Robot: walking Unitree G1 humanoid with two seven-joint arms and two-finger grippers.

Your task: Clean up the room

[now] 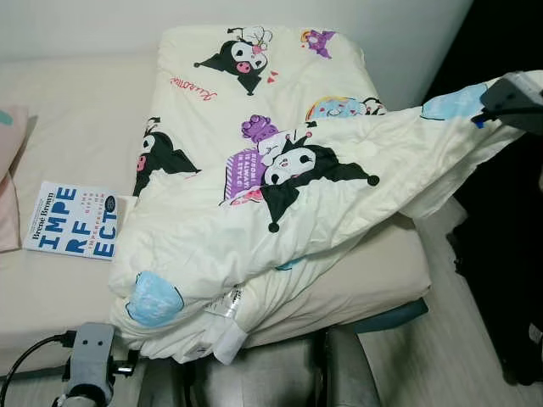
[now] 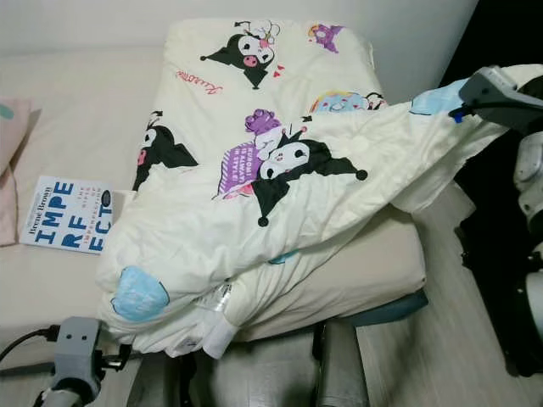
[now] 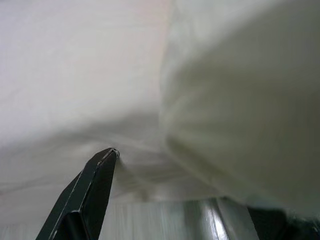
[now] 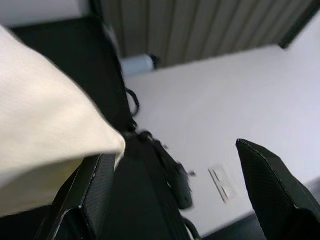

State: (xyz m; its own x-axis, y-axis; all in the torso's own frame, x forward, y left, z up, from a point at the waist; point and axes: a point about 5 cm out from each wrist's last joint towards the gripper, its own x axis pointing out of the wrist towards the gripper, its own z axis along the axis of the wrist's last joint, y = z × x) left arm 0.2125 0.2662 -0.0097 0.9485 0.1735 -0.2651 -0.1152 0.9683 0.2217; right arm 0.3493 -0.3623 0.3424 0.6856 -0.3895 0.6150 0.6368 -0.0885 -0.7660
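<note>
This is a bedroom in a home. A bed [image 1: 76, 127] with a cream sheet stands against a white wall [image 1: 85, 25]. A cartoon-printed quilt [image 1: 280, 170] lies on it, and a book [image 1: 75, 220] and a pink pillow [image 1: 8, 170] rest beside the quilt.

On the bed [image 1: 76, 119] I count one cream cartoon-print quilt [image 1: 280, 195], one book [image 1: 76, 220] beside it, and one pink pillow [image 1: 8, 170] at the edge. Two tool arms are there: the left tool [image 1: 127, 366] low, the right tool [image 1: 488, 114] high.
</note>
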